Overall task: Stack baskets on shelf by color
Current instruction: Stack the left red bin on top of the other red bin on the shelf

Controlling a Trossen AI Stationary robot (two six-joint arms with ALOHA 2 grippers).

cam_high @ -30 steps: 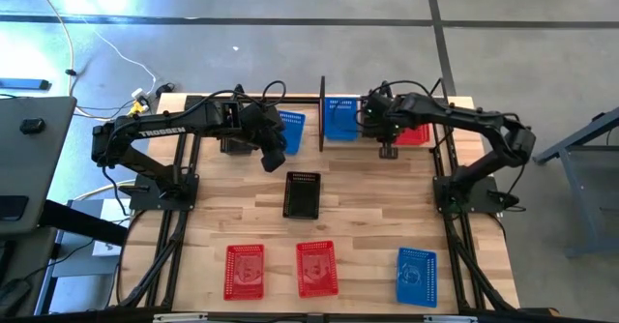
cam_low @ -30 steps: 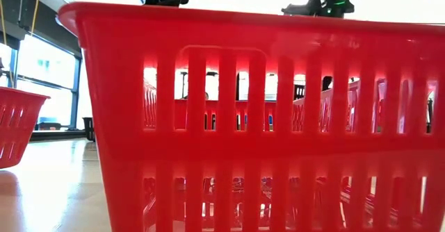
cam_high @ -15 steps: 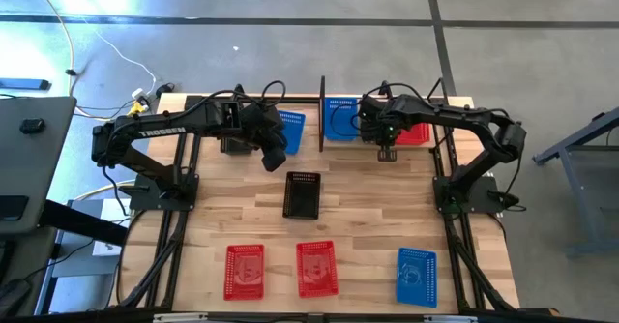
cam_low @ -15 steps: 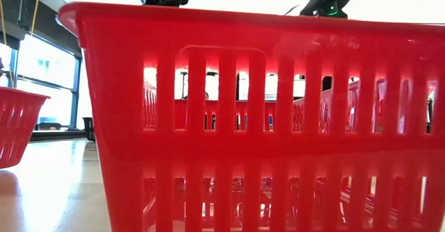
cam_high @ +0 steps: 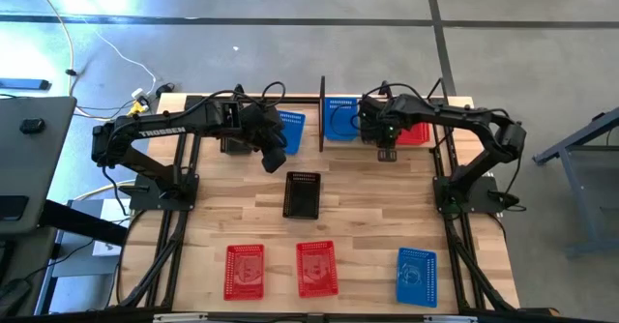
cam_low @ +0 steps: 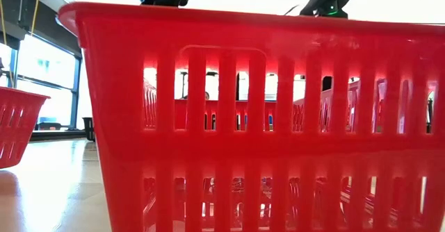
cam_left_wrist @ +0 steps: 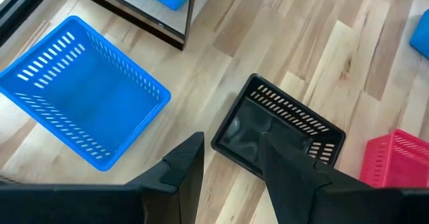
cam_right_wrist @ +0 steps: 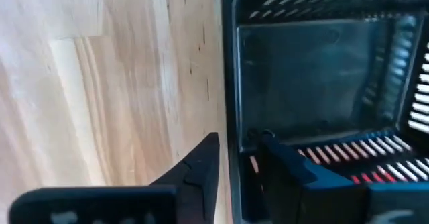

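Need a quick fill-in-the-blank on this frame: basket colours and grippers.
1. The mid-table basket is ___.
2. The front-row basket beside the two red baskets is ___.
3. The left gripper, above the mid-table basket, is empty and ___.
4. The far basket, whose wall the right gripper sits at, is ___.
Missing words: black; blue; open; black.
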